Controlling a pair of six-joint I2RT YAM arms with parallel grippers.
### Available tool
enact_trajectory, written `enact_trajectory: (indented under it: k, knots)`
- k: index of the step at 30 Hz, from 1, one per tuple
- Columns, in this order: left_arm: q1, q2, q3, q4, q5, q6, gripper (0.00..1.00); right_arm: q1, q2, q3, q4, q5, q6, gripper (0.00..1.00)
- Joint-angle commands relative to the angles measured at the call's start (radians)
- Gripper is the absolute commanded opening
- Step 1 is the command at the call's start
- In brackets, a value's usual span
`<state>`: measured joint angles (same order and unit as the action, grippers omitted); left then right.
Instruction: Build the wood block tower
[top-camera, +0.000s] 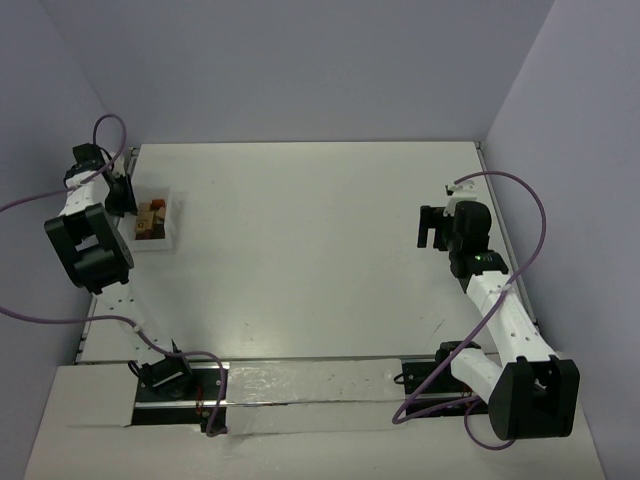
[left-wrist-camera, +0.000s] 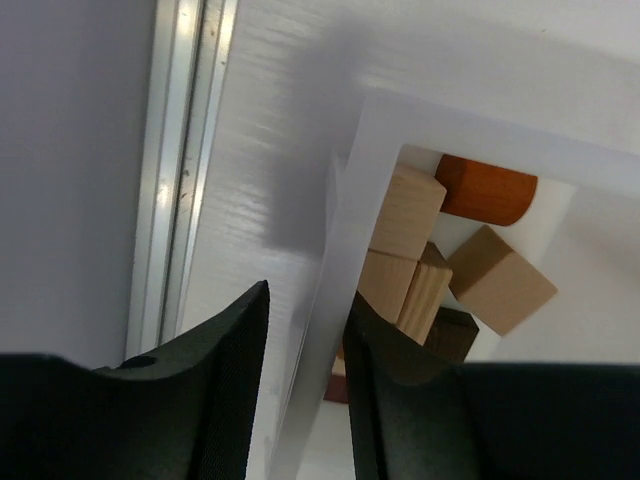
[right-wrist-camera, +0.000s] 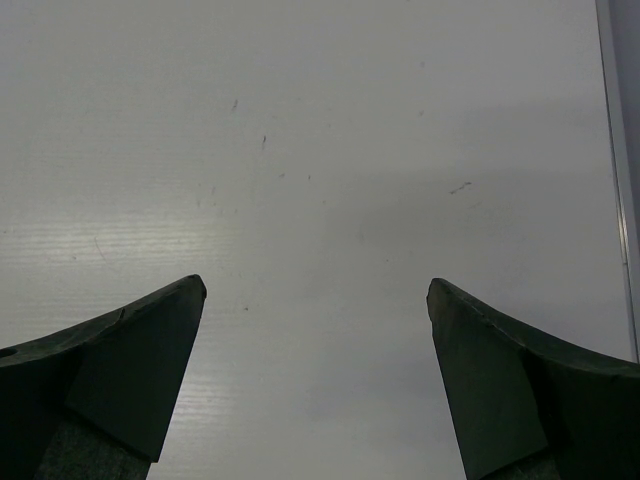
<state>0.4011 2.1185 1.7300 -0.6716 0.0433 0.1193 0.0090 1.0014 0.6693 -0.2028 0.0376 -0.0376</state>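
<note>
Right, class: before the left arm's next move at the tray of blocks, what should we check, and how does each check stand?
1. Left gripper astride the tray wall, a finger each side: ok.
2. Jaws clamped on that wall: not ok, a gap shows.
3. Blocks lying inside the tray: ok.
4. Right gripper open and empty above the table: ok.
5. Tower begun on the table: not ok, none in view.

Left arm (top-camera: 90, 245) reaching far left, left gripper (left-wrist-camera: 308, 298) narrowly parted, right arm (top-camera: 505, 310) extended, right gripper (right-wrist-camera: 315, 287) spread wide
</note>
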Motion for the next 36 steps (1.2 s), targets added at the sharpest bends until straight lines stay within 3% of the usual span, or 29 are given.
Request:
enact_trajectory:
  k: [1, 6, 10, 18, 23, 31, 36]
  knots:
    - [0.001, 0.036, 0.042, 0.006, 0.035, 0.025, 0.38, 0.008, 0.000, 0.043, 0.021, 0.015, 0.013, 1.00]
    - [0.001, 0.035, 0.014, 0.021, 0.053, 0.016, 0.25, 0.008, 0.005, 0.044, 0.021, 0.012, 0.016, 1.00]
    - [0.001, 0.009, -0.002, 0.030, 0.052, 0.010, 0.01, 0.009, 0.005, 0.044, 0.021, 0.008, 0.018, 1.00]
    - [-0.003, -0.135, -0.015, -0.005, 0.108, -0.017, 0.00, 0.008, -0.007, 0.042, 0.020, 0.007, 0.018, 1.00]
    - [-0.077, -0.244, -0.091, -0.016, 0.077, 0.024, 0.00, 0.008, -0.004, 0.044, 0.019, 0.003, 0.015, 1.00]
    - [-0.338, -0.404, -0.273, 0.060, -0.226, 0.053, 0.00, 0.008, -0.015, 0.040, 0.017, 0.004, 0.011, 1.00]
    - [-0.499, -0.413, -0.289, 0.061, -0.396, 0.018, 0.00, 0.008, -0.015, 0.042, 0.014, 0.004, 0.008, 1.00]
